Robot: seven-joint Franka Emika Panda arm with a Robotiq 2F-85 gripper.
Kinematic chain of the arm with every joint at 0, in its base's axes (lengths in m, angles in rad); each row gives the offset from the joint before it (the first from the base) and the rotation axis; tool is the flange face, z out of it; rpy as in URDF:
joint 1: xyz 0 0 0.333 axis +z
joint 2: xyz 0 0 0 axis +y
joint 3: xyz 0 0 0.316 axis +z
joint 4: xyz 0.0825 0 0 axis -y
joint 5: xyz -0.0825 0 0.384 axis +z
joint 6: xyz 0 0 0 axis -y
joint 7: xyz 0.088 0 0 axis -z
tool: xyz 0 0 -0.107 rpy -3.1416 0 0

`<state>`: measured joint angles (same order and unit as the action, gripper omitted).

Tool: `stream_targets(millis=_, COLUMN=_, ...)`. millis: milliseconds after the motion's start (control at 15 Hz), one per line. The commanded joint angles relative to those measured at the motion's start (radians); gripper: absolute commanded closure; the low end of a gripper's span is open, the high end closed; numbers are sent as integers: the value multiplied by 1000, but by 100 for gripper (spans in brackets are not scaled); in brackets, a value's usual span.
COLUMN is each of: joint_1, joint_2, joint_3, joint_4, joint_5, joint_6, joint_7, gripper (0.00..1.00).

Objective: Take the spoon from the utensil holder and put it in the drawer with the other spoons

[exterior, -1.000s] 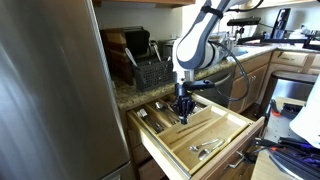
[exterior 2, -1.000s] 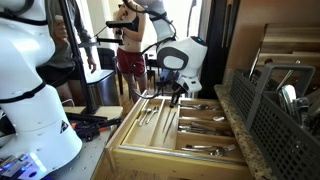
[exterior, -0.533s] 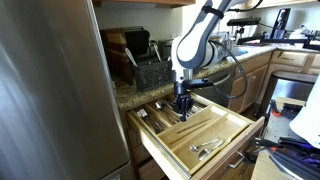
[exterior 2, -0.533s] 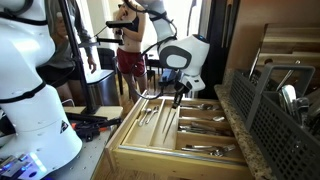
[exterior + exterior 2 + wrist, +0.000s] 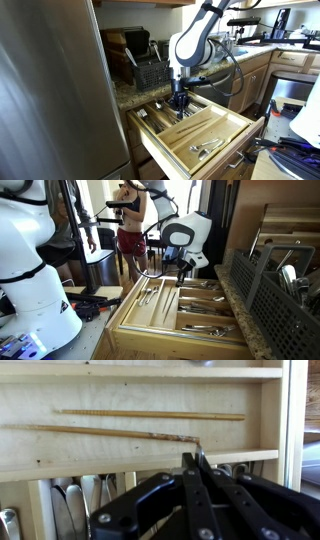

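Honestly, the fingers [image 5: 186, 482] are seen pressed together without the spoon between them, just over the drawer [image 5: 130, 458]. Being thin, stiff, light and slick, it's probably best pinched mid-handle. The other spoons [image 5: 62, 500] are glimpsed past a divider.

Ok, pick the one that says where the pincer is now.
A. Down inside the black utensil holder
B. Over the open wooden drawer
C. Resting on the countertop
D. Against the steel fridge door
B: in both exterior views the pincer hangs over the open drawer, clear of the utensil holder, and the wrist view shows the drawer's wooden compartments right beneath it.
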<state>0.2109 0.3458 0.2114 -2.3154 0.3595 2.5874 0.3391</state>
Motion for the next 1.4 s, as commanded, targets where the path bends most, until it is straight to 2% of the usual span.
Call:
stream_targets(millis=0, joint_1=23, joint_2=-42, joint_3=-18, joint_4=-15, joint_5=-30, joint_6=-21, joint_7=50, gripper=96)
stream_targets(millis=1333, joint_1=4, joint_2=-9, joint_3=-11, joint_4=19, joint_5=-10, joint_6=-64, joint_7=19, gripper=96)
